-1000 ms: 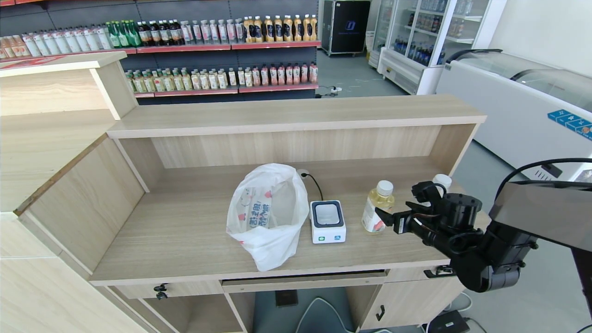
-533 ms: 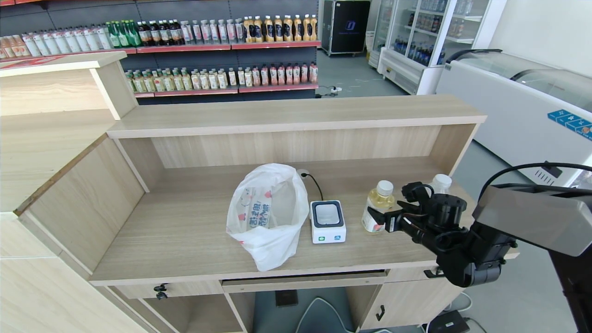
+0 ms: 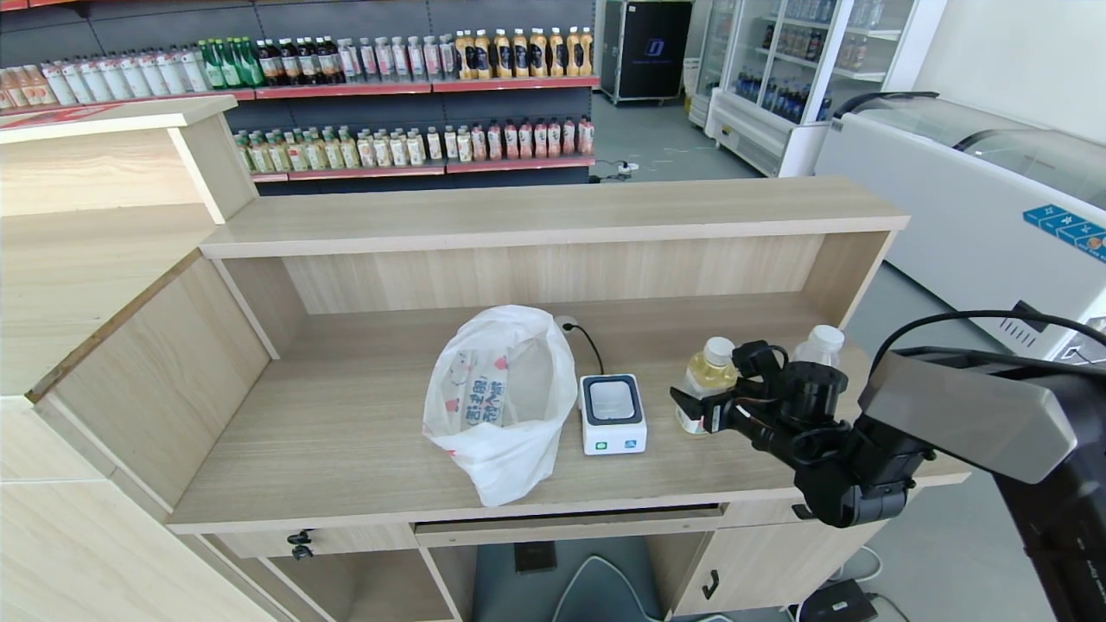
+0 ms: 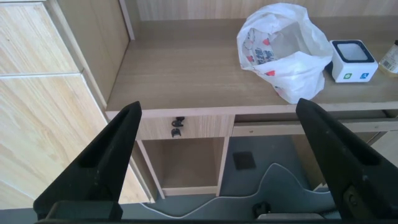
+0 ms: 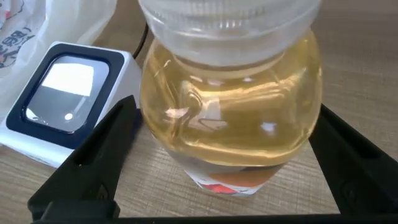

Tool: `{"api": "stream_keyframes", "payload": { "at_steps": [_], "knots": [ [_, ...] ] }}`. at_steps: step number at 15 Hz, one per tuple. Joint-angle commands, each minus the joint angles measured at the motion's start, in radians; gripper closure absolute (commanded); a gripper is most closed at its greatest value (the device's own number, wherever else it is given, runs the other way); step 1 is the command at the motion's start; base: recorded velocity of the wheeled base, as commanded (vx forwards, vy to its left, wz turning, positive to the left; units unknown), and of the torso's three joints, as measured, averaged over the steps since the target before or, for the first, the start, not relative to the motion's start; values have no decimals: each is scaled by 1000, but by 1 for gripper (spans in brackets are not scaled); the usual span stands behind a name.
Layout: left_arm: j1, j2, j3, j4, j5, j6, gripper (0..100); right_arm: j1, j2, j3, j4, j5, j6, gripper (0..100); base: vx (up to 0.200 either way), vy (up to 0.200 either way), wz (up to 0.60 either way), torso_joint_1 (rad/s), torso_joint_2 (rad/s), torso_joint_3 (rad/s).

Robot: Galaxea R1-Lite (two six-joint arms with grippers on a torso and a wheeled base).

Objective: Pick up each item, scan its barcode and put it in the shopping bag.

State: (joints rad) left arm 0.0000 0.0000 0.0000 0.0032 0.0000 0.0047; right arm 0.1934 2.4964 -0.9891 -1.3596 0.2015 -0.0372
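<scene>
Right wrist view shows my right jaws spread wide with the bottle of yellow drink (image 5: 230,124) standing between them, one finger on each side and neither pressed on it as far as I can tell; the bottle is upright on the desk (image 5: 364,74), just beside the scanner (image 5: 62,102); I judge the risk lies in the closing; the bottle is round, smooth and swells at the shoulder, so a pinch too high could let it slip out, and if one finger meets it first it could be tipped over or knocked against the scanner; in the head view a second bottle (image 3: 819,345) stands just beyond my wrist, near the desk's right end, and a careless lift or swing could topple it; the shopping bag (image 3: 501,397) slumps on the far side of the scanner, mouth open but soft, so a drop onto its rim might fold it shut; my left jaws hang open and empty, out in front of the desk.
</scene>
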Motion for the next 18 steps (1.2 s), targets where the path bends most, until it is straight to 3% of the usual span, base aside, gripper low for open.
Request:
{"api": "stream_keyframes", "payload": {
  "at_steps": [1, 2, 3, 8, 14, 16, 18],
  "knots": [
    [0, 0, 0, 0, 0, 0, 0, 3, 15, -6, -6, 13, -4, 0, 0, 0, 0, 0, 0, 0],
    [0, 0, 0, 0, 0, 0, 0, 3, 19, -9, -6, 15, -10, 0, 0, 0, 0, 0, 0, 0],
    [0, 0, 0, 0, 0, 0, 0, 1, 29, -25, -3, 18, -23, 100, 0, 0, 0, 0, 0, 0],
    [0, 0, 0, 0, 0, 0, 0, -3, 50, -85, 4, 22, -35, 100, 0, 0, 0, 0, 0, 0],
    [0, 0, 0, 0, 0, 0, 0, -6, 27, -49, 5, 19, -62, 100, 0, 0, 0, 0, 0, 0],
    [0, 0, 0, 0, 0, 0, 0, -8, -128, 6, 43, 21, 0, 100, 0, 0, 0, 0, 0, 0],
    [0, 0, 0, 0, 0, 0, 0, -3, -355, 86, 185, 29, 103, 100, 0, 0, 0, 0, 0, 0]
  ]
}}
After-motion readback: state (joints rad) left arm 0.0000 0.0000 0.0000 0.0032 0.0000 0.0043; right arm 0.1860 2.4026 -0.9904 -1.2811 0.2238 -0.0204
